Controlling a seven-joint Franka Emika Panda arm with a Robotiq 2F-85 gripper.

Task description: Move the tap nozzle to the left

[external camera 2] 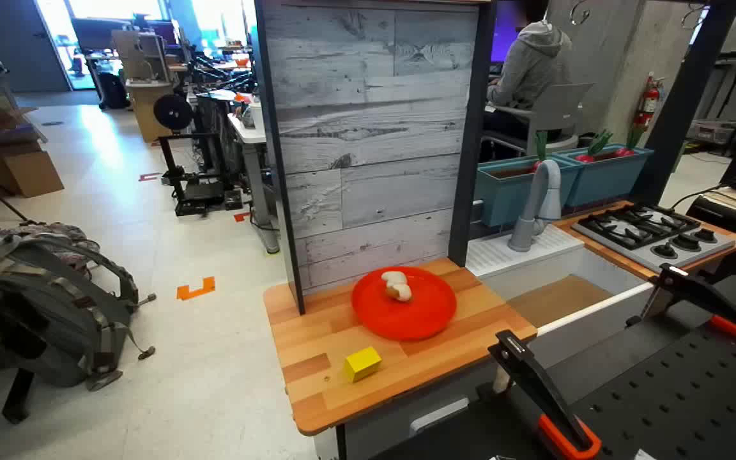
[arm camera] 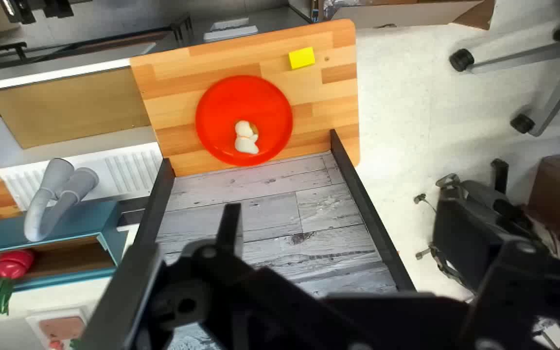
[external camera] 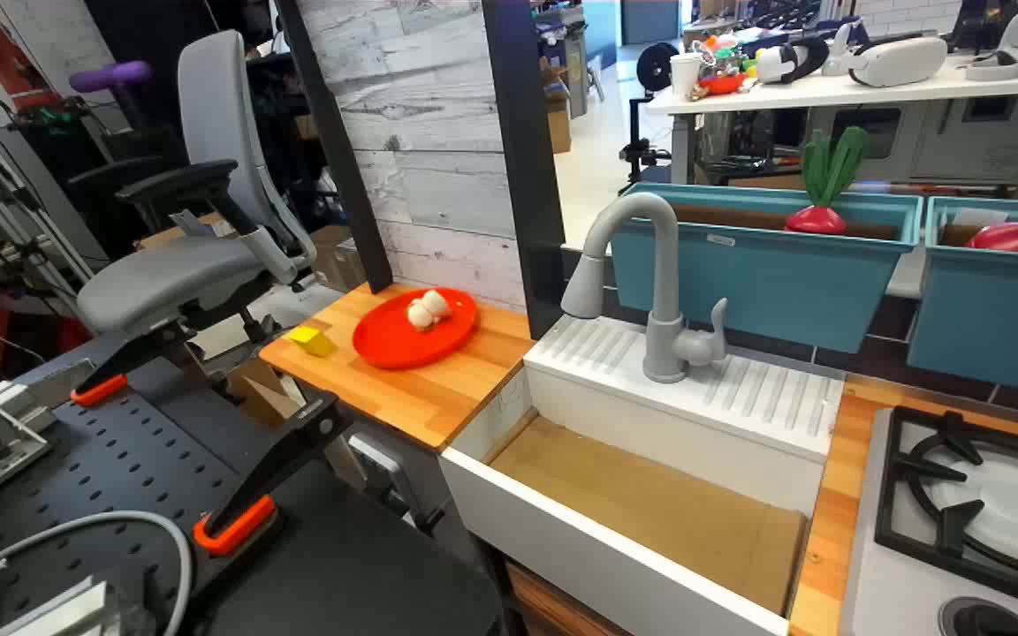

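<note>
Smooth matt tap nozzle [external camera: 666, 265], wooden countertop [external camera: 465, 384]

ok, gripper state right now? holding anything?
Gripper: open, holding nothing; seen only in the wrist view.

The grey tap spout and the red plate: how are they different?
Color: the tap spout is grey, but the plate is bright red.
Shape: the tap spout is tall and bends over like an upside-down U, while the plate is round and flat.
Place: the tap spout rises above the ridged white ledge; the plate lies on the wooden counter.
Same: both have curvy shapes, and all three views show them.
</note>
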